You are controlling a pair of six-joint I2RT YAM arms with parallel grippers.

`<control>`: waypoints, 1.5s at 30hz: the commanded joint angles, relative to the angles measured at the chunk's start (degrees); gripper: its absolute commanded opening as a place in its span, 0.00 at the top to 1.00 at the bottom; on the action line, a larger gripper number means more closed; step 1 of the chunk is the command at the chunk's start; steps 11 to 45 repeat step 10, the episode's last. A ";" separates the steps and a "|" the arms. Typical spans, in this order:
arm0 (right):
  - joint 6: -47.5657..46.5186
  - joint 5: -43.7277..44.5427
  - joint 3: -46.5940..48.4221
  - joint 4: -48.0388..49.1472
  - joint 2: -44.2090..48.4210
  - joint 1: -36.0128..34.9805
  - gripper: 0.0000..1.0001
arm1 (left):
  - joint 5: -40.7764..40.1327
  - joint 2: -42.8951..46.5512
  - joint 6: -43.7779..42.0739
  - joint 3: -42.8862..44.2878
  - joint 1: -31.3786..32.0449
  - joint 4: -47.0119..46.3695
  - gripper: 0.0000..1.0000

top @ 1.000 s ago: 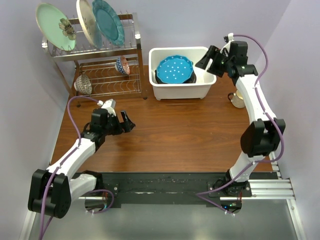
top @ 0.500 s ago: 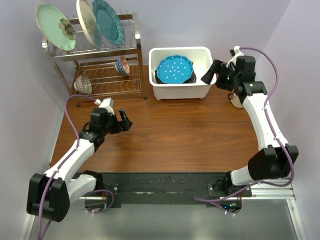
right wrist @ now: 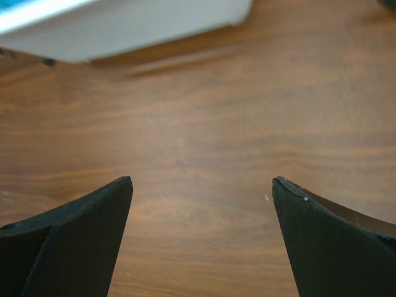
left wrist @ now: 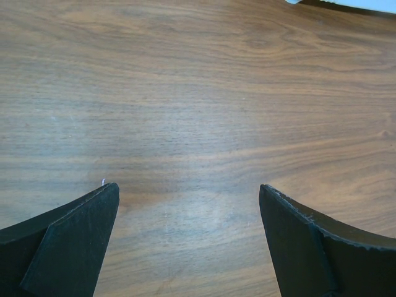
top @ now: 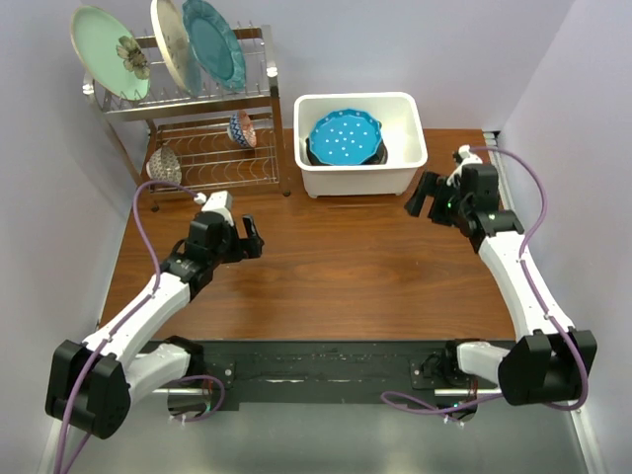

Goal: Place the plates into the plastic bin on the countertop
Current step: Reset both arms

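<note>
The white plastic bin (top: 407, 156) stands on the wood countertop (top: 336, 267) at the back; its wall shows in the right wrist view (right wrist: 124, 28). A blue scalloped white-dotted plate (top: 344, 136) lies in it on top of a dark plate (top: 380, 156). A mint plate with flower (top: 107, 51) and a dark-rimmed cream plate (top: 168, 44) stand in the wire rack (top: 212, 104). My left gripper (top: 251, 238) is open and empty over bare wood (left wrist: 198, 124). My right gripper (top: 423, 194) is open and empty, well above the wood in front of the bin's right corner.
A plain teal plate (top: 212, 41) stands in the rack's upper tier beside the cream plate. Two small patterned bowls (top: 241, 128) (top: 164, 166) sit in the lower tier. Lilac walls close in left and right. The black rail (top: 316, 370) runs along the near edge.
My right gripper has pulled back from beside the bin's right rim and dropped toward the countertop in front of it. My left gripper has barely moved.
</note>
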State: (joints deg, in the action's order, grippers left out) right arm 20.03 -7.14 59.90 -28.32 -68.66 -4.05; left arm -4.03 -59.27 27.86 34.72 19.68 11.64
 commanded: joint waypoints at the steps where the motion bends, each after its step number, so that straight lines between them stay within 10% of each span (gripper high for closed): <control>1: 0.08 4.14 -8.36 3.35 3.18 0.01 0.01 | -2.82 -0.24 -0.79 2.63 0.53 -1.36 0.00; 10: 1.94 12.49 -25.08 13.19 10.30 0.10 0.01 | -3.70 0.55 -1.49 1.49 0.88 -3.37 0.00; 45: 1.94 12.49 -25.08 13.19 10.30 0.10 0.01 | -3.70 0.55 -1.49 1.49 0.88 -3.37 0.00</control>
